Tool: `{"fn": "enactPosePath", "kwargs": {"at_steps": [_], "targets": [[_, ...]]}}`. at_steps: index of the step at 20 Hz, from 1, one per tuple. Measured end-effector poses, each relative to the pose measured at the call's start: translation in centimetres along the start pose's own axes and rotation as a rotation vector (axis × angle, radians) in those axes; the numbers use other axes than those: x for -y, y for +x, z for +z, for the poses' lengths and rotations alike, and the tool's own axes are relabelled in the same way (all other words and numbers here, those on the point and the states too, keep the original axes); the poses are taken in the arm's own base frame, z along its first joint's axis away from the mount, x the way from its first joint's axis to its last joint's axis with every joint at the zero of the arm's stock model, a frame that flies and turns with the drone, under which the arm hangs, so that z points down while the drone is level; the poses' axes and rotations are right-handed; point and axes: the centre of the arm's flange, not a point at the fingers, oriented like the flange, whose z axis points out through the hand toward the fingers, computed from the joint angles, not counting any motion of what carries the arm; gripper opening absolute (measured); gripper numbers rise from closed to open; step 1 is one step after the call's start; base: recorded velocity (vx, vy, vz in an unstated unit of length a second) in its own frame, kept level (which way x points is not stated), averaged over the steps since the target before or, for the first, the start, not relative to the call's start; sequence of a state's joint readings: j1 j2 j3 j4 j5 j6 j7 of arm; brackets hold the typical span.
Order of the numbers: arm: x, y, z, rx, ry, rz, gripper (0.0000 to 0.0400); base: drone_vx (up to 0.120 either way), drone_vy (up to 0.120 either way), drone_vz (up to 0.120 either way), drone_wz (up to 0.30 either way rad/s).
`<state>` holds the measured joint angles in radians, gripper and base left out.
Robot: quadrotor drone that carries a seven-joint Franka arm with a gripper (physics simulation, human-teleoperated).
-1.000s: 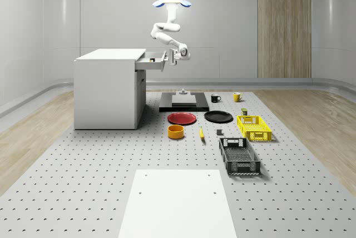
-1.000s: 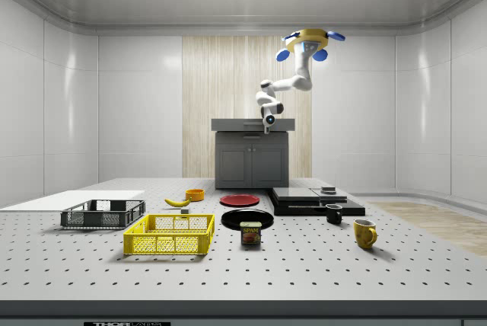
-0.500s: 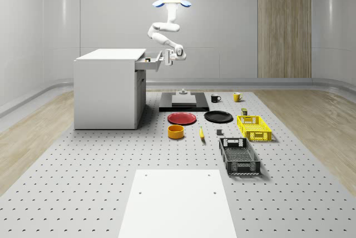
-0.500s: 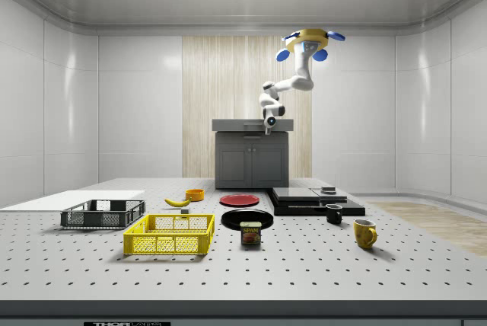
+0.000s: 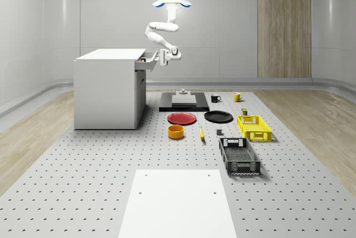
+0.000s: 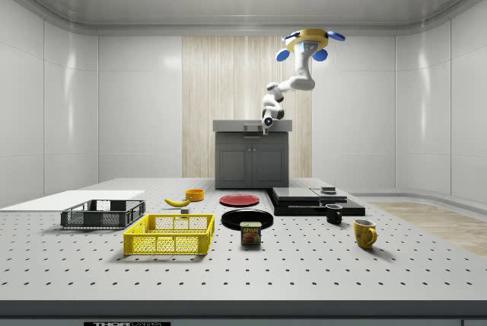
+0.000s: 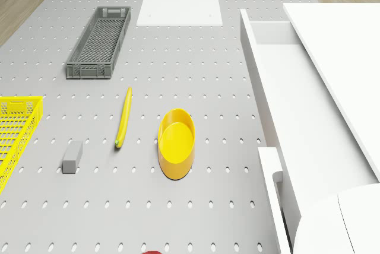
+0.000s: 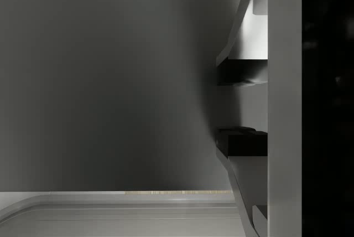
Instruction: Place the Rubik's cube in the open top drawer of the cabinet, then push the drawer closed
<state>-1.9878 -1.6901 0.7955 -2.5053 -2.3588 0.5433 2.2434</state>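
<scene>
The drone (image 5: pixel 172 1) hovers high in the air beside the white cabinet (image 5: pixel 105 90), out past its drawer side, with the arm folded down and back toward the cabinet. The gripper (image 5: pixel 164 55) sits at the outer face of the top drawer (image 5: pixel 149 63), which stands partly pulled out from under the cabinet top. In the side view the gripper (image 6: pixel 267 121) hangs right in front of the drawer's front panel (image 6: pixel 247 126), level with it. In the wrist view the two dark fingertips (image 8: pixel 239 73) are apart, with a bare gap between them and nothing clamped. Their ends are right up at the pale edge of the drawer front (image 8: pixel 284 104), though actual contact cannot be judged. From the drone's camera the drawer (image 7: pixel 279 82) is a white trough running out from beneath the cabinet top (image 7: pixel 338 58), and the part of its floor that shows is bare. Where the Rubik's cube lies relative to the fingers cannot be told. A tiny dark speck (image 5: pixel 146 59) shows above the drawer rim, on the cabinet side of the fingers, too small to name. Far below the fingers, on the pegboard floor, lie a yellow bowl (image 7: pixel 176 143) and a banana (image 7: pixel 123 117) near each other.
</scene>
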Motion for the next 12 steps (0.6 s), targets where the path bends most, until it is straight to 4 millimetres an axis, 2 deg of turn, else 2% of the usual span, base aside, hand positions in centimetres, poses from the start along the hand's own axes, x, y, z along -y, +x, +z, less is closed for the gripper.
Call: {"fn": "enactPosePath", "kwargs": {"at_steps": [1, 12], "targets": [[-0.2, -0.6, 0.3, 0.000, 0.000, -0.002, 0.0105, 0.000, 0.000, 0.000, 0.000], [1.2, 0.8, 6.3, -0.002, 0.001, -0.041, 0.0105, 0.000, 0.000, 0.000, 0.000]]}}
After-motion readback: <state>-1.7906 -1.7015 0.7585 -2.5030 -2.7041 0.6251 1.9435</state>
